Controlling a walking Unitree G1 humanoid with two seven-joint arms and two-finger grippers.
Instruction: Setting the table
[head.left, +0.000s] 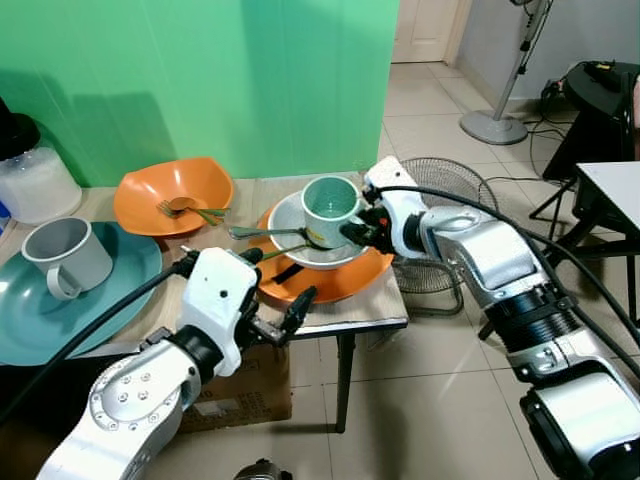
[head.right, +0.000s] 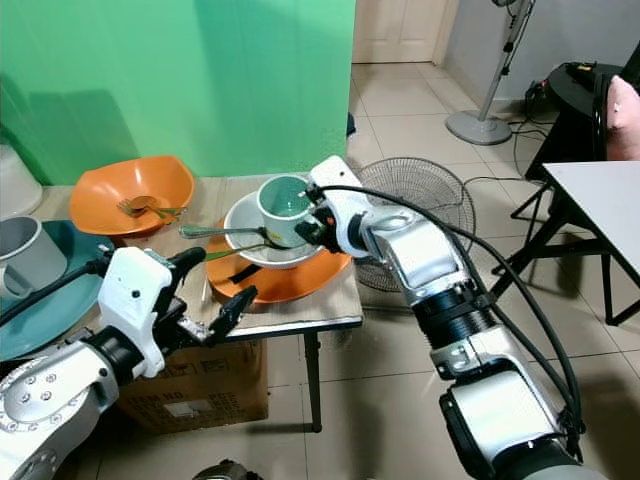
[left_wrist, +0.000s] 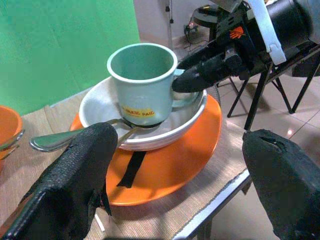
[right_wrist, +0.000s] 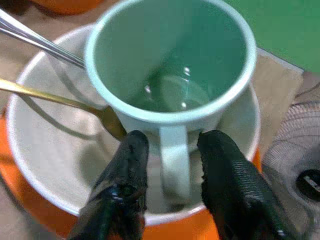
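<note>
Nearest us, our left end effector (head.left: 275, 300) hangs open at the desk (head.left: 380, 310) edge. The green mug (head.left: 330, 210) sits in a white bowl (head.left: 285, 225) on an orange plate (head.left: 340, 280), handle toward our right end effector (right_wrist: 172, 172), whose fingers straddle the handle, apparently not yet clamped.

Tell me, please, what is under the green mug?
The green mug sits in a white bowl, on two spoon ends, one silver, one gold. The bowl rests on an orange plate. The bowl's bottom below the mug is hidden.
</note>
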